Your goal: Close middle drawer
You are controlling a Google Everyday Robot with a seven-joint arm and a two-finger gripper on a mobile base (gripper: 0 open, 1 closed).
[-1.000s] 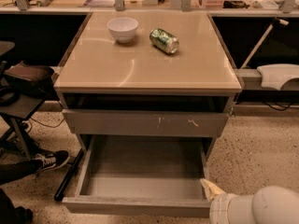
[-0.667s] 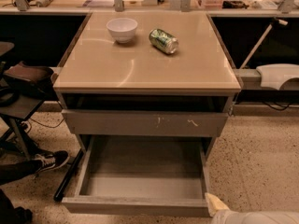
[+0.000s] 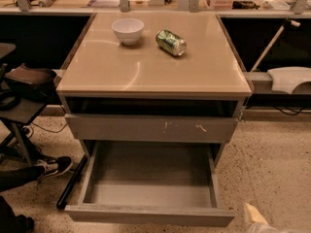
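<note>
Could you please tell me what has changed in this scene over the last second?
The gripper slid toward the lower right of the view, away from the front right corner of the middle drawer; only its tip shows at the bottom edge. Nothing was grasped. The middle drawer stayed pulled out, and the bowl and can did not move.

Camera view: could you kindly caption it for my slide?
Middle drawer standing wide open, gripper beside its front corner, lower right.

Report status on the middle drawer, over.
Gripper low at bottom right edge of view. Wide shallow grey middle drawer pulled well out, inside bare, front right corner near gripper. Black rod on floor along its left side.
</note>
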